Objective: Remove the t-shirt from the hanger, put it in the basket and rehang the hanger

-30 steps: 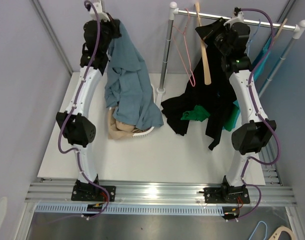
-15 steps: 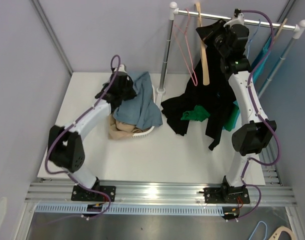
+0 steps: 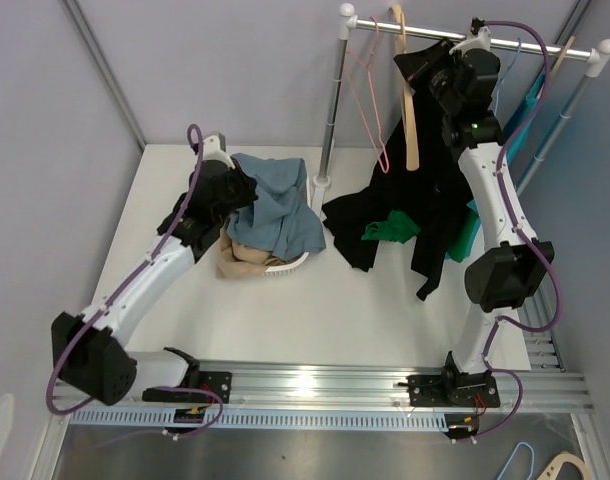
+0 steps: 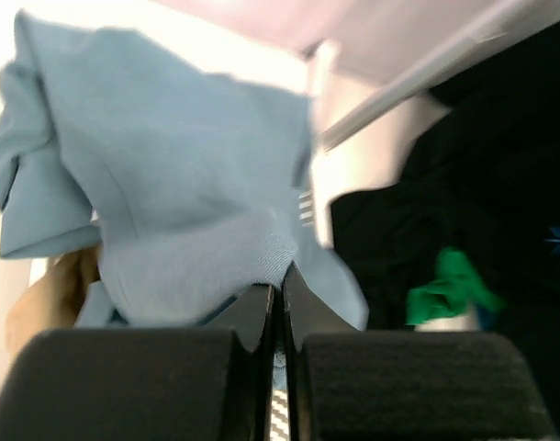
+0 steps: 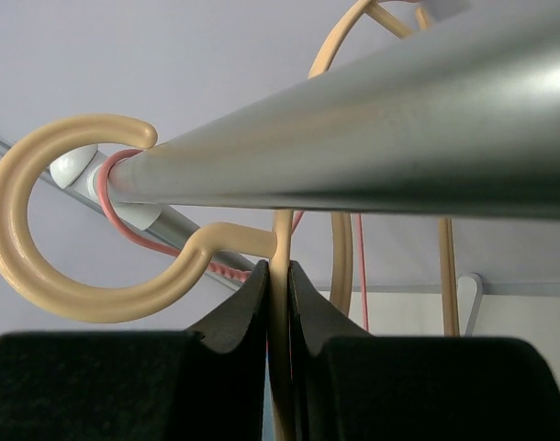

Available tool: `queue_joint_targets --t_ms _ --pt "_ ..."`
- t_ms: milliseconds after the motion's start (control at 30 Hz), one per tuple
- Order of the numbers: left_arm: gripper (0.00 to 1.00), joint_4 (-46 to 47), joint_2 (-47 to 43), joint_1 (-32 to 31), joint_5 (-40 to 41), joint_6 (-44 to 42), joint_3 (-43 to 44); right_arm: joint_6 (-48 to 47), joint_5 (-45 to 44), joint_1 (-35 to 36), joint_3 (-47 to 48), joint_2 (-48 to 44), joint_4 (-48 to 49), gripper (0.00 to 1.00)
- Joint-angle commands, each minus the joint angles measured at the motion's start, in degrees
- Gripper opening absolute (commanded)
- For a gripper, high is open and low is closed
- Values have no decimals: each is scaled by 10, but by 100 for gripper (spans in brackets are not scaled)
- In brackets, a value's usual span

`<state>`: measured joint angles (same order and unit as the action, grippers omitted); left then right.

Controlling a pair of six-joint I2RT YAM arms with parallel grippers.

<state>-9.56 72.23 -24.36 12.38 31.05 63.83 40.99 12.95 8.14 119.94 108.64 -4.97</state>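
The blue t-shirt (image 3: 275, 205) lies heaped on the pile in the white basket (image 3: 290, 265); it fills the left and middle of the left wrist view (image 4: 170, 184). My left gripper (image 3: 235, 188) is low at the shirt's left edge, shut on a fold of it (image 4: 282, 287). My right gripper (image 3: 437, 78) is up at the metal rail (image 3: 525, 45), shut on the neck of a beige hanger (image 5: 69, 230) whose hook is over the rail (image 5: 372, 138). The beige hanger (image 3: 412, 120) hangs bare below the rail.
A thin pink hanger (image 3: 370, 100) hangs at the rail's left end. Black clothes (image 3: 385, 215) with a green piece (image 3: 395, 228) lie under the rack. A tan garment (image 3: 240, 262) spills from the basket. Teal cloth (image 3: 530, 110) hangs at the right.
My left arm has swung down from high at the back left, bringing the blue t-shirt with it; the shirt now lies heaped on the basket. The right arm has not moved.
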Motion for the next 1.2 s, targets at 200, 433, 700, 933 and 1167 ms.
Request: queue_joint_targets --t_ms 200,433,700,933,1167 --pt "1 -21 126 38 -74 25 54 16 -35 -11 30 18 -12 7" --pt "36 -20 172 57 -108 38 77 13 -71 3 38 31 -18 10" --pt "62 -17 166 74 -110 45 74 -12 -170 36 35 29 -28 33" --pt "63 -12 131 75 -90 38 60 -19 -173 47 42 30 -32 31" --pt "63 -12 100 74 -88 35 54 -17 -181 51 60 20 -64 0"
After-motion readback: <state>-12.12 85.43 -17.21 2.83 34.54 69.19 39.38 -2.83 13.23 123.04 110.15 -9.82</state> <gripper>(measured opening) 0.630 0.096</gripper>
